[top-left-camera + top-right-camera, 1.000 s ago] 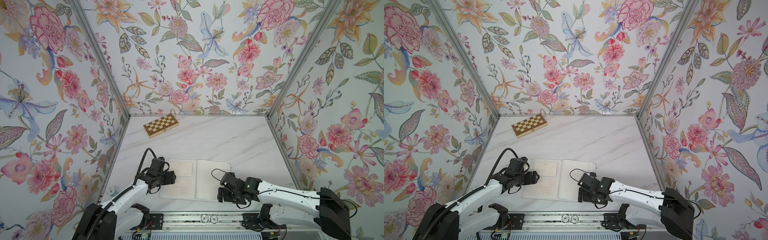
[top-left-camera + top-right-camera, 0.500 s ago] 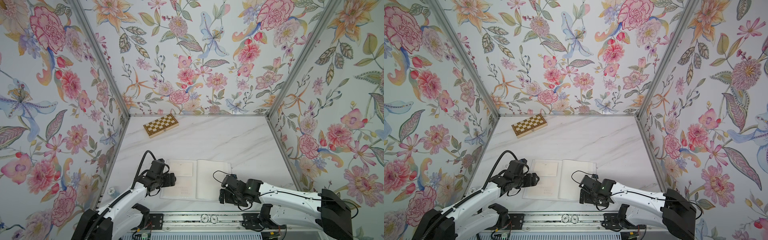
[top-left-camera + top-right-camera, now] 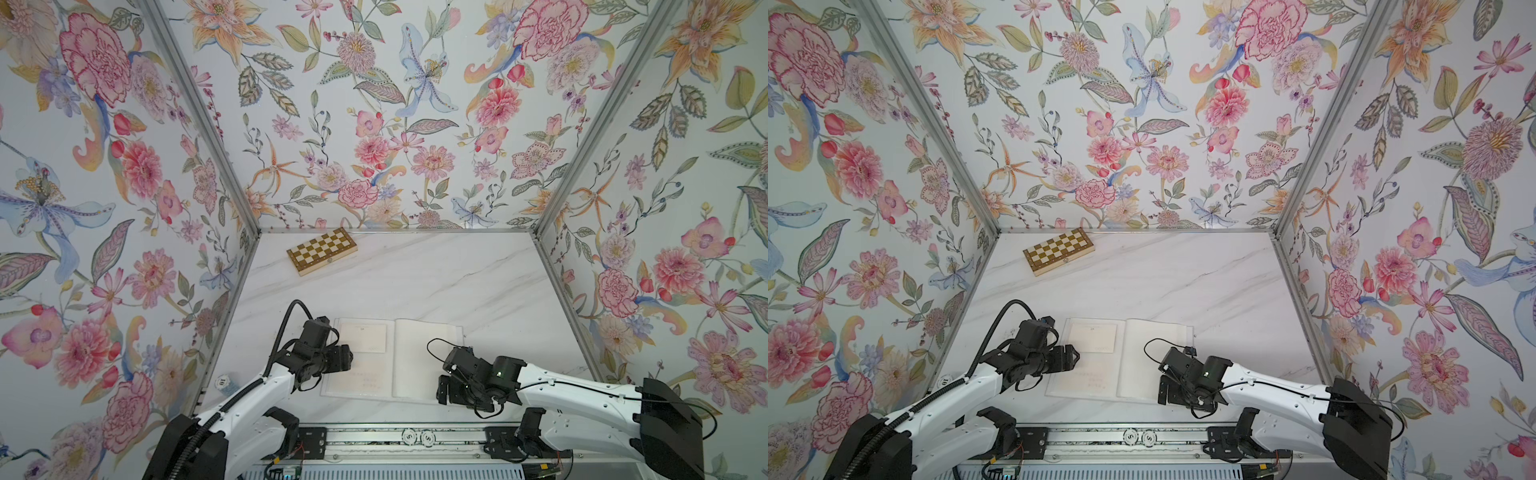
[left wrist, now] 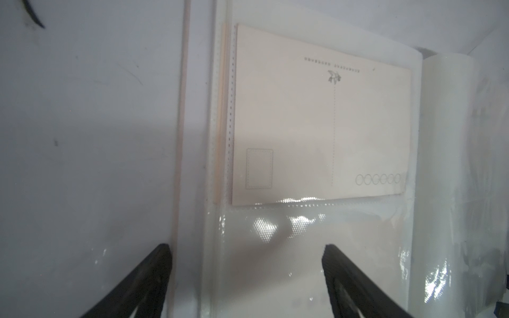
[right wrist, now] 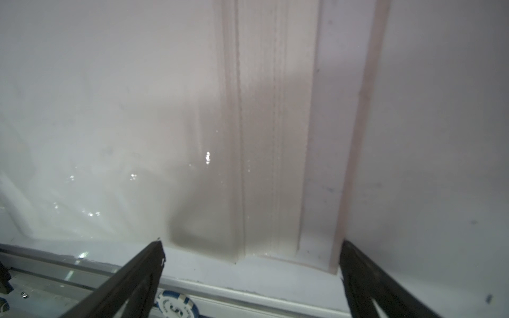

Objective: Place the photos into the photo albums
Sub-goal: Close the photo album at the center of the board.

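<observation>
The photo album [image 3: 424, 357] [image 3: 1154, 353] lies open near the table's front edge. A cream photo [image 3: 365, 338] [image 3: 1093, 337] [image 4: 316, 124] sits in the far clear sleeve of its left page. In the near sleeve a pale card with faint print [image 3: 365, 379] shows. My left gripper [image 3: 347, 359] [image 4: 246, 247] hangs open over the album's left edge, holding nothing. One of its fingers is over the table and the other over the near sleeve. My right gripper [image 3: 442, 386] [image 5: 252, 245] stands open and empty at the album's near right corner, straddling the page edges. No loose photos are in view.
A checkered wooden chessboard box [image 3: 322, 250] [image 3: 1059, 250] lies at the back left. A poker chip [image 3: 222, 380] rests by the left wall, and two more [image 3: 415, 436] [image 5: 176, 304] sit on the front rail. Floral walls close in three sides.
Both arms have shifted only slightly over the album's edges. Both grippers stay open and the album has not moved.
</observation>
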You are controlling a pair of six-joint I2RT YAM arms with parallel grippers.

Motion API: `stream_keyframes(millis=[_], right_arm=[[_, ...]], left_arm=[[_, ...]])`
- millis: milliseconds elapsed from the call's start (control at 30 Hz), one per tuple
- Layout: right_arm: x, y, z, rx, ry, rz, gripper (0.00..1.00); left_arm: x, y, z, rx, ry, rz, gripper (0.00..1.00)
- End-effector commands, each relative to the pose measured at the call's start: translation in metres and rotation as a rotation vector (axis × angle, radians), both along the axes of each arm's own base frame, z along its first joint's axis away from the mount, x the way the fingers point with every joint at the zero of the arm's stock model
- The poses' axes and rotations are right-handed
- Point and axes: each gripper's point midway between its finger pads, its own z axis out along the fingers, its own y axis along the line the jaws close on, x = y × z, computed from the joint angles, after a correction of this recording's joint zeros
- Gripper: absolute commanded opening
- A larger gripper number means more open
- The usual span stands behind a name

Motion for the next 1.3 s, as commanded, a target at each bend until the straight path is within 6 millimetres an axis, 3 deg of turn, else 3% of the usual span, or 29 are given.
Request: stream_keyframes(millis=[0,333,1267], right_arm=[[0.006,0.011,-0.001,0.055,-0.017,0.009,1.00],[0.034,0.015,0.023,0.206,-0.080,-0.054,0.98],[0.053,0.027,0.098,0.335,-0.212,-0.022,0.76]], left_arm=[[-0.017,-0.002,-0.015,-0.004,0.073,-0.020,0.84],[-0.016,-0.006,-0.017,-0.011,0.086,-0.032,0.83],[-0.010,-0.016,-0.020,-0.023,0.092,-0.066,0.82]])
